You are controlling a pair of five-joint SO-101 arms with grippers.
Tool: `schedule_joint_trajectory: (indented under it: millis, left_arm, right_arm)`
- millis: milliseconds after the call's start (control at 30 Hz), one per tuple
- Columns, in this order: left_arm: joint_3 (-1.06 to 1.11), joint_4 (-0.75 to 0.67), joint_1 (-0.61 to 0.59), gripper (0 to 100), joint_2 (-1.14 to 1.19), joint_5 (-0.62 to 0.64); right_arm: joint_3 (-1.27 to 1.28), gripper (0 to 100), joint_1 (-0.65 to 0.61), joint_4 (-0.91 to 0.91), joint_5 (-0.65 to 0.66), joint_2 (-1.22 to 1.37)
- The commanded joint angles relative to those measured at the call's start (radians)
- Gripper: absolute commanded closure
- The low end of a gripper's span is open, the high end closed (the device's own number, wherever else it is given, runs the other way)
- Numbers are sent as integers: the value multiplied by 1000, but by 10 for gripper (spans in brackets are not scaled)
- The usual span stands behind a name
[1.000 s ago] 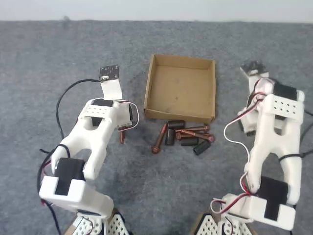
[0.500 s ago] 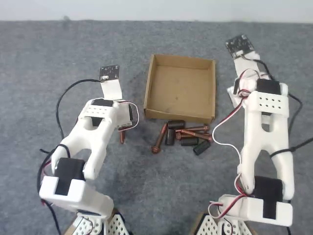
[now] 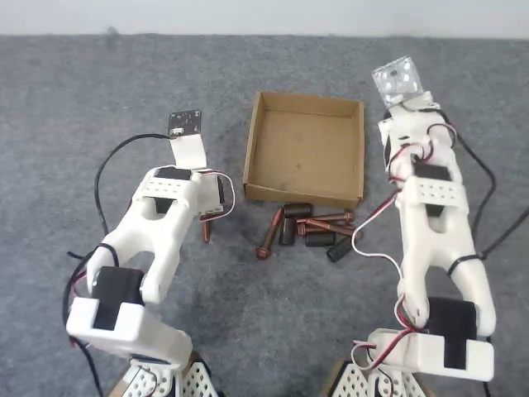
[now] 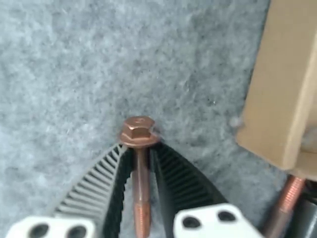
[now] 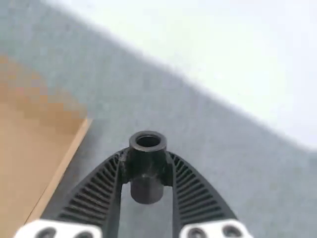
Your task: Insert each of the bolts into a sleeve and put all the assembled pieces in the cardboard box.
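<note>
**Each gripper holds one part beside the cardboard box**

On the left, the left gripper (image 4: 141,161) is clenched on a copper bolt (image 4: 139,132); the shank runs between the ribbed jaws and the hex head sticks out just past their tips; whether the bolt touches the grey carpet (image 3: 83,99) cannot be told. From the high view this bolt (image 3: 207,230) shows just right of the left arm (image 3: 161,223), left of the box's near left corner and apart from it.

In the middle stands the cardboard box (image 3: 306,149), open at the top, its floor bare; the left wrist view shows one of its walls (image 4: 282,89) close to the held bolt. Just near of the box's near wall lies a loose pile on the carpet; three copper bolts (image 3: 331,217) and four dark sleeves (image 3: 297,210) lie mixed together, several of them touching.

On the right, the right arm (image 3: 430,215) stretches along the box's right wall, outside it; the right gripper (image 5: 146,171) is clamped on a black sleeve (image 5: 147,148), gripped across its sides, its open bore showing at the end away from the wrist; a corner of the box (image 5: 29,163) lies beside the sleeve, not under it.
</note>
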Motion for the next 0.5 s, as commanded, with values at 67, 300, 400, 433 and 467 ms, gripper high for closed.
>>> schedule_joint_trajectory:
  millis: [67,300,400,433,467]
  left_arm:
    - [-4,-15,-3,990,-72,-8]
    - [-4,-15,-3,990,-71,-8]
    - [-4,-15,-3,990,-71,-8]
    - [-4,-15,-3,990,-69,-8]
    - [-4,-15,-3,990,-69,-8]
  right_arm:
    - [49,991,-13,-248,3,-12]
    - [86,991,-35,-246,-399,-10]
    - [80,991,-45,-252,-529,-10]
    - [80,991,-56,-254,-534,-10]
    - [78,991,-65,-254,-534,-7]
